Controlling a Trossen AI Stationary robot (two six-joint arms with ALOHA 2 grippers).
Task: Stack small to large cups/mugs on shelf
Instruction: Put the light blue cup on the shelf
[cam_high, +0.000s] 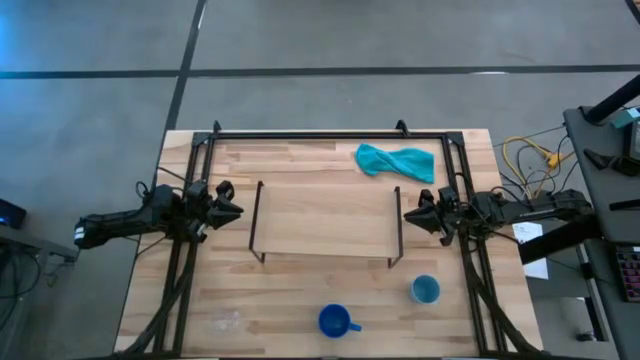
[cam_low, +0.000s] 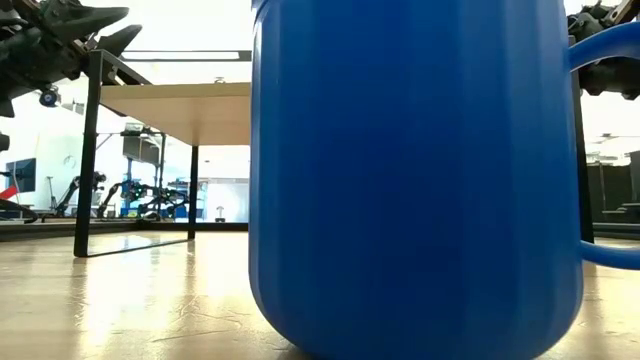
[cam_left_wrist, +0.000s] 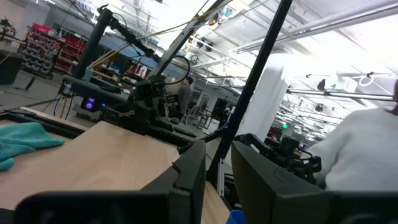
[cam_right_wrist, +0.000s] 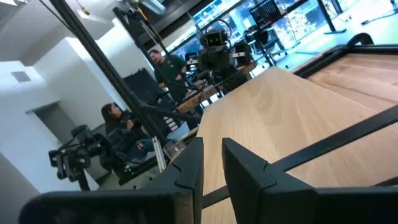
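Observation:
The shelf (cam_high: 325, 220), a light-wood board on thin black wire legs, stands mid-table. The dark blue handled mug (cam_high: 335, 320) stands on its base near the table's near edge and fills the low view (cam_low: 415, 170). The light blue handleless cup (cam_high: 425, 290) stands to its right, nearer the shelf. A clear glass mug stands to the dark blue mug's left, faint in the high view. My left gripper (cam_high: 235, 210) hovers off the shelf's left end and my right gripper (cam_high: 410, 213) off its right end. Each touches nothing, and a narrow gap shows between the fingers in both wrist views (cam_left_wrist: 217, 174) (cam_right_wrist: 212, 168).
A teal cloth (cam_high: 395, 160) lies crumpled behind the shelf's right end. A black metal frame (cam_high: 330, 133) runs along the table's far edge and down both sides. People (cam_right_wrist: 165, 68) are in the room beyond the table. Bare tabletop lies between the shelf and the mugs.

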